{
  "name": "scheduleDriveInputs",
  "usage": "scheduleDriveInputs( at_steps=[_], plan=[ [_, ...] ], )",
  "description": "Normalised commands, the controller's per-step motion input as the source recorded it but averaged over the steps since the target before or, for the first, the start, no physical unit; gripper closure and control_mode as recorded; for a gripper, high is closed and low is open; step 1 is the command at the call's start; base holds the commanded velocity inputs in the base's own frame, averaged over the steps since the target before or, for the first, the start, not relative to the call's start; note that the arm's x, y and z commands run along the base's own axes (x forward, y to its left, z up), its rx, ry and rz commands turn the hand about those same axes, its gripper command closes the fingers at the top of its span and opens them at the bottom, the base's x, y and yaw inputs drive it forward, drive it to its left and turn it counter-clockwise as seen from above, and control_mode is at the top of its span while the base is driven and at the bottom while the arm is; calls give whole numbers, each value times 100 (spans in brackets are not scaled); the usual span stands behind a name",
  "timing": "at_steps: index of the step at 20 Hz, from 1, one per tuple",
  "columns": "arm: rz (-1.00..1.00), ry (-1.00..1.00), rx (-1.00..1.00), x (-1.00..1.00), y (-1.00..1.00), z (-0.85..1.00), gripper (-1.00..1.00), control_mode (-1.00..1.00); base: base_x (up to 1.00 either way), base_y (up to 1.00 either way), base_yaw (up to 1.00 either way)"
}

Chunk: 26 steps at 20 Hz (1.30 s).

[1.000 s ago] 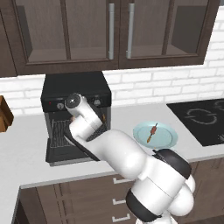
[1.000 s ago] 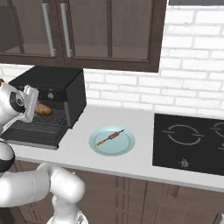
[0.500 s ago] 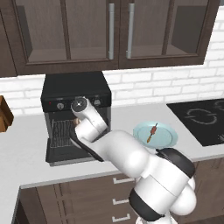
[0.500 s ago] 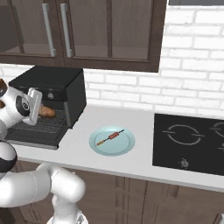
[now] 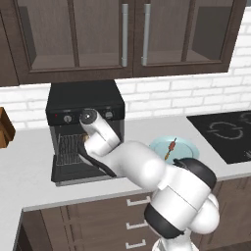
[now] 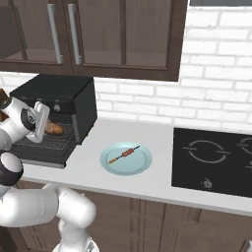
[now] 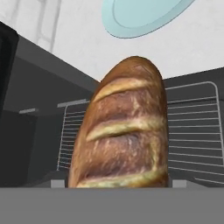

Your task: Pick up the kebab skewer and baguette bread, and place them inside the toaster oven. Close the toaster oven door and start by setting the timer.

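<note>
- The counter (image 6: 162, 172) runs across the whole scene, light grey, with dark cabinets (image 5: 132, 34) above it and a white brick wall behind.
- A black cooktop (image 6: 216, 155) sits flush in the counter off to the right side, well away from everything else.
- The toaster oven (image 5: 84, 100) is the black box at the left end of the counter. Its knobs and a small red light are along the front strip.
- The toaster oven door (image 5: 81, 171) is dropped flat open in front of the oven, so the wire rack (image 7: 192, 131) inside is plain to see.
- The white arm (image 5: 142, 169) curls up from the base and reaches right into the oven mouth.
- The gripper (image 6: 40, 121) is at the oven opening, and the baguette bread (image 7: 122, 127) fills the hand view right between the fingertips, so it looks gripped end-on, jaws spread wide around the loaf.
- From the right base view the baguette bread (image 6: 53, 129) pokes out past the gripper over the rack, just inside the oven. Can't tell if it's touching the rack.
- A pale blue plate (image 6: 126, 158) sits on the counter between oven and cooktop.
- The kebab skewer (image 6: 124, 154) lies diagonally across that plate, untouched.
</note>
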Motion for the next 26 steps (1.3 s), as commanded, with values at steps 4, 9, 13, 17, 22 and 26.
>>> scheduleDriveInputs(
  at_steps=[4, 9, 13, 17, 22, 26],
  plan=[
    [0, -2, 0, 9, 0, -25, 100, -100, 0, 0, 0],
    [0, -2, 0, 29, 0, -10, 100, -100, 0, 0, 0],
    [0, 0, 0, 39, 0, 0, 100, -100, 0, 0, 0],
    [0, 0, 0, 32, 0, 0, -100, -100, 0, 0, 0],
    [0, 0, 0, 16, 0, 0, -100, -100, 0, 0, 0],
    [0, 0, 0, 3, 0, 3, -100, -100, 0, 0, 0]
  ],
)
